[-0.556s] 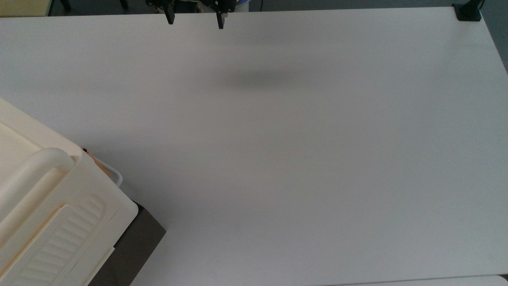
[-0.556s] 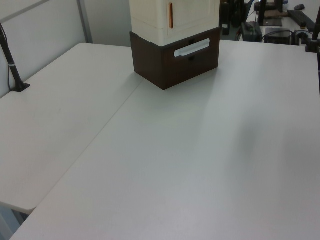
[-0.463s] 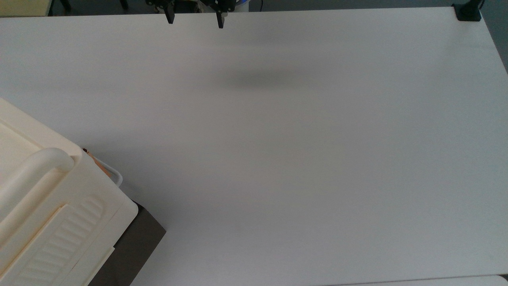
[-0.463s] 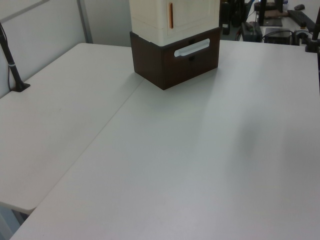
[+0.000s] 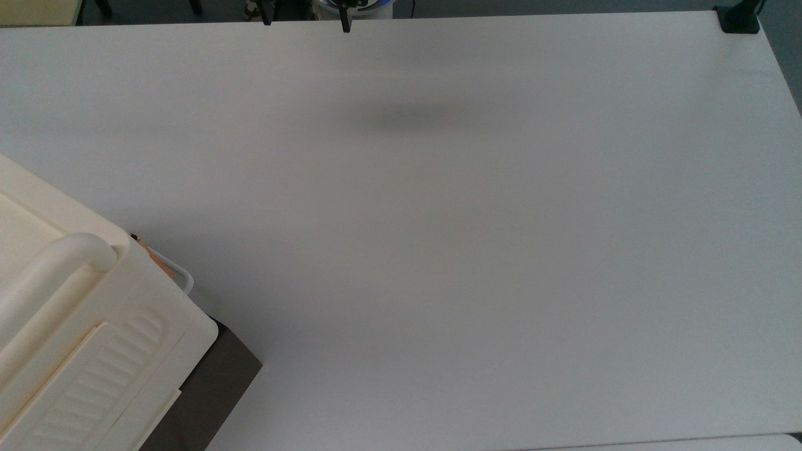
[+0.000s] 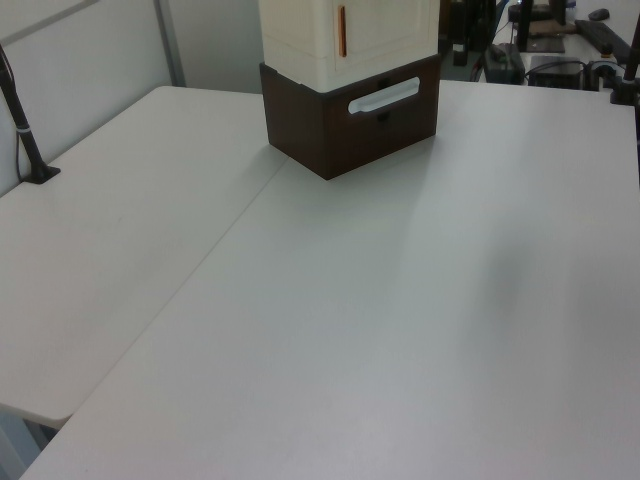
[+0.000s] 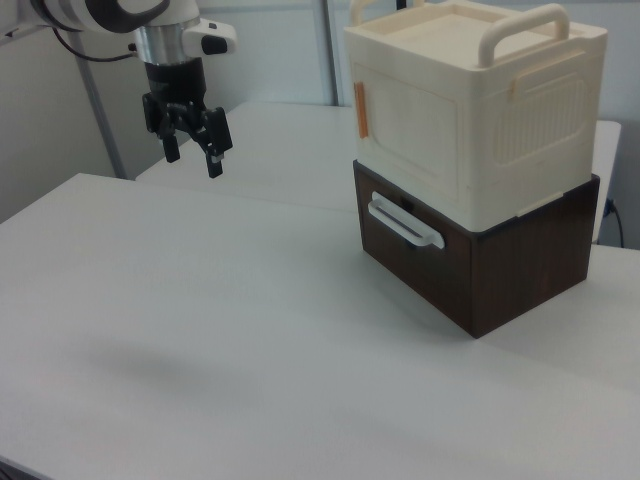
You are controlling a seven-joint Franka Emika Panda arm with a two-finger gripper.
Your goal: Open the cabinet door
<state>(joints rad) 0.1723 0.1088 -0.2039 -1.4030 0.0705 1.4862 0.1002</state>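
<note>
Jaws spread and empty, high over the table, well apart from the cabinet. Cabinet door shut; approach stage, I'd say. Next: reach that copper handle tab.

Cabinet top cropped in left view, corner-cropped in top view

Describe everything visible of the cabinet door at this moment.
The cabinet door is a flat cream plastic panel with a framed, recessed face on the front of the cabinet. A small copper-coloured handle tab stands upright along the door's edge at the right view's left. The door sits shut, flush and upright, above the dark brown base. Nothing touches it; the gripper hangs open, well apart, over the table.
</note>
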